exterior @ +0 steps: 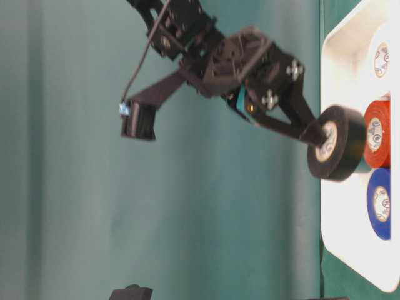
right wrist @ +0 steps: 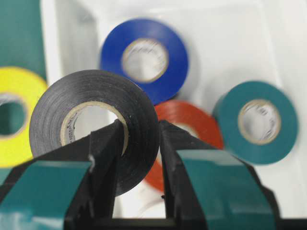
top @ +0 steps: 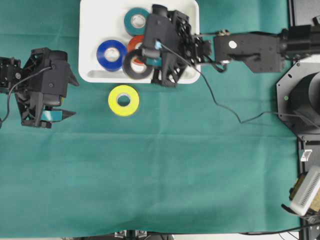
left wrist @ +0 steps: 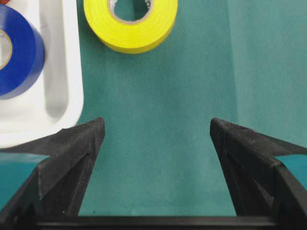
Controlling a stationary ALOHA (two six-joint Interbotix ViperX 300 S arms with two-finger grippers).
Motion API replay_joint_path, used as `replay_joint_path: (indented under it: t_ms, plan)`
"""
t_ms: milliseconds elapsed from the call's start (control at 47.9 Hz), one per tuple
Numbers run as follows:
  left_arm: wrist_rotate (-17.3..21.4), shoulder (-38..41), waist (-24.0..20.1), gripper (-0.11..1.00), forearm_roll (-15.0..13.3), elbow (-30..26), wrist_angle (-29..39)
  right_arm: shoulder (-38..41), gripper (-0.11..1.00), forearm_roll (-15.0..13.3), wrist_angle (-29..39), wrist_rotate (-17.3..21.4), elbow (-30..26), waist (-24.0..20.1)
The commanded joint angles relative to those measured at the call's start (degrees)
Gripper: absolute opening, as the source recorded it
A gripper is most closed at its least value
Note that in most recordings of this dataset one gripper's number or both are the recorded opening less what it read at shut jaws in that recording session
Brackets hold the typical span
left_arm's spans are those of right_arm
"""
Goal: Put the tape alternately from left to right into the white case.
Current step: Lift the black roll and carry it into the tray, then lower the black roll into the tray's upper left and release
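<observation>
Right gripper [right wrist: 139,143] clamped on the wall of a glossy black tape ring [right wrist: 96,120], held above the near edge of the shallow white plastic tray [top: 92,75]. Blue [top: 111,54], orange-red [top: 134,43] and teal [top: 136,21] rolls lie inside. Yellow roll [top: 123,100] on green cloth [top: 175,165] just near the tray. Left gripper [left wrist: 156,129] spread wide, empty, at far left.

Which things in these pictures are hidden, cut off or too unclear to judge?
- White tape roll: in the overhead view the right pincer covers it; in the table-level view only an edge-cut part shows.
- Orange-red roll: overhead, mostly under the right arm.
- Black roll's height above the white case: unclear in every view.
- Yellow roll: top cut off in the left wrist view.
</observation>
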State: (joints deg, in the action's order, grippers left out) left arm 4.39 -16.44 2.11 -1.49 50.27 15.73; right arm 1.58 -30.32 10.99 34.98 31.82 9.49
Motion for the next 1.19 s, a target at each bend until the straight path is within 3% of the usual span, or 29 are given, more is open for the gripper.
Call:
replay_joint_path:
  t_ms: [0, 104, 438, 1169]
  plan:
    - [0.1, -0.4, 0.2, 0.59, -0.1, -0.8, -0.7, 0.4, 0.19, -0.3, -0.4, 0.0, -2.8, 1.3]
    - [0.1, -0.4, 0.2, 0.59, -0.1, -0.6, -1.0, 1.8, 0.19, -0.4, -0.6, -0.2, -4.5, 2.9]
    - [0.1, -0.4, 0.3, 0.59, -0.1, -0.4, -1.2, 6.2, 0.19, -5.0, -4.5, 0.0, -7.8, 7.6]
    - [0.1, -0.4, 0.2, 0.59, -0.1, -0.4, -1.2, 7.6, 0.19, -6.1, -6.9, -0.1, -9.1, 9.1]
